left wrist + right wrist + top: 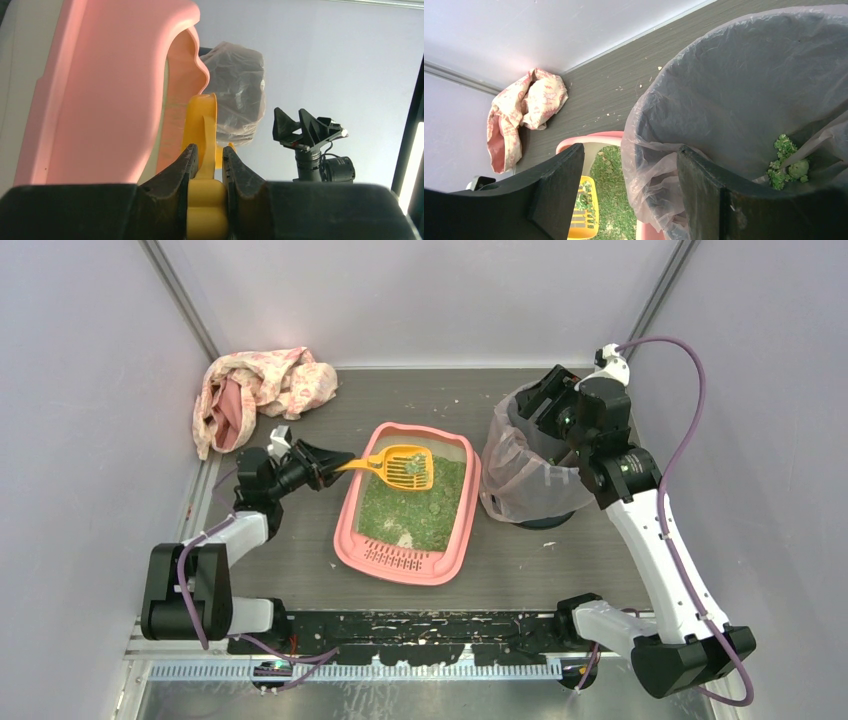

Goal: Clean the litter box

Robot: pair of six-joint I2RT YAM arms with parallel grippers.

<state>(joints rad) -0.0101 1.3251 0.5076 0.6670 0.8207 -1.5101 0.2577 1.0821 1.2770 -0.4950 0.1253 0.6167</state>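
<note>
Two arms are put to separate duties. A yellow slotted scoop [405,466] is pinched by its handle in the left gripper [210,150]. The jaws are drawn narrow against the handle's flat sides, so that the blade is not free to twist under load. In the overhead view the scoop is held above the far end of the litter box [347,520], near the frame's centre, with green clumps carried on it. This is judged to let loose granules [410,515] fall back through the slots. The litter box lies on the table between the arms, its grate lip toward the bottom of the frame. Just right of it a bag-lined bin [510,485] is stood, near enough that a short sweep is judged sufficient for dumping. The right gripper [629,152] is spread wide astride the bin's rim, with the liner's edge between the fingers and no pinch visible. Steadying the bin is the likely purpose. Green clumps [786,160] are seen lying in the bin.
</note>
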